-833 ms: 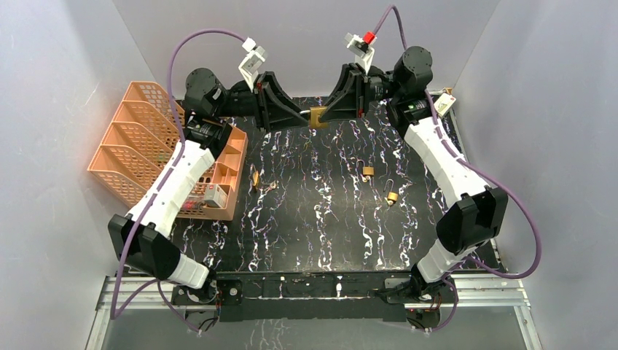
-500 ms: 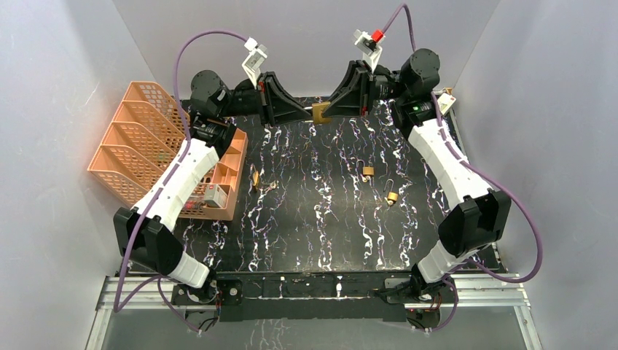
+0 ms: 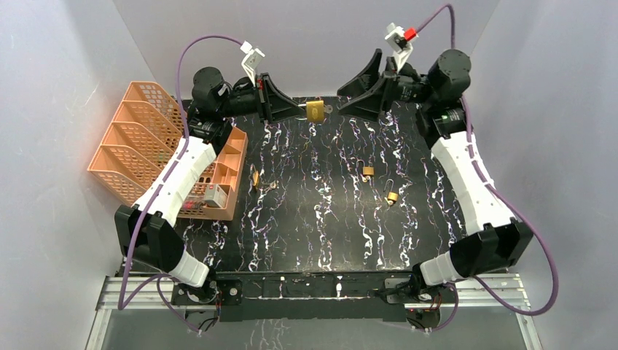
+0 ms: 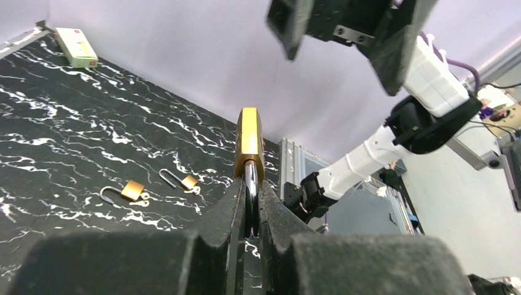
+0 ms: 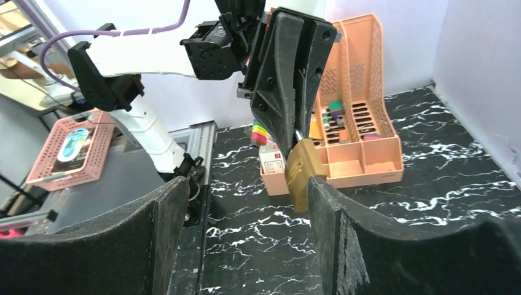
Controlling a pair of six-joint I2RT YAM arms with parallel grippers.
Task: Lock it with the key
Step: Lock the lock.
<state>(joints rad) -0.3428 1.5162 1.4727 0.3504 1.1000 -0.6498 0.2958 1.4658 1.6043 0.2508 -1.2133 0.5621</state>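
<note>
A brass padlock (image 3: 315, 111) hangs in the air at the back middle, held by its steel shackle (image 4: 250, 184). My left gripper (image 3: 300, 111) is shut on that shackle, and the brass body (image 4: 249, 144) sticks out past the fingertips. A small silvery key (image 3: 329, 109) seems to project from the lock's right end. My right gripper (image 3: 353, 91) stands open a short way to the right of the lock, touching nothing. In the right wrist view the padlock (image 5: 304, 175) shows between and beyond the open fingers (image 5: 172, 209), apart from them.
An orange desk organizer (image 3: 146, 146) stands at the left, right behind the left arm. Three small padlocks lie on the black marble table: one (image 3: 255, 179) left of centre, two (image 3: 368, 173) (image 3: 392, 197) right of centre. A small box (image 4: 77, 48) sits by the back wall.
</note>
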